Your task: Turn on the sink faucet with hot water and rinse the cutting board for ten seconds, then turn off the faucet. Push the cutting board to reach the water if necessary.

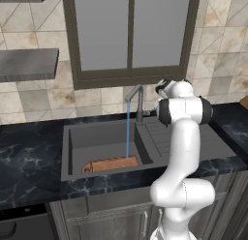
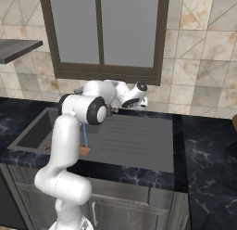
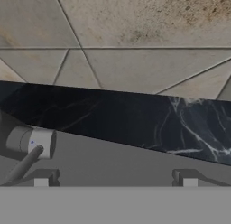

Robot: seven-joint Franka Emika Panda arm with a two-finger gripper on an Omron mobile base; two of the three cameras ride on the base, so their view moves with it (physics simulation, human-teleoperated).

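Meanwhile water (image 1: 128,130) hits the cutting board (image 1: 110,164); wide jaws sit beside the faucet (image 1: 137,102) lever (image 3: 25,163).

Sink (image 1: 72,152) basin lying open from above; cutting board (image 1: 110,164) occupying front floor, water (image 1: 128,130) falling onto it. Sink faucet (image 1: 137,102) post rising behind basin, blocking rear edge. Faucet lever (image 3: 25,162) sitting just beside open end effector (image 3: 115,182). Ribbed drainboard (image 2: 134,136) offering free passage.
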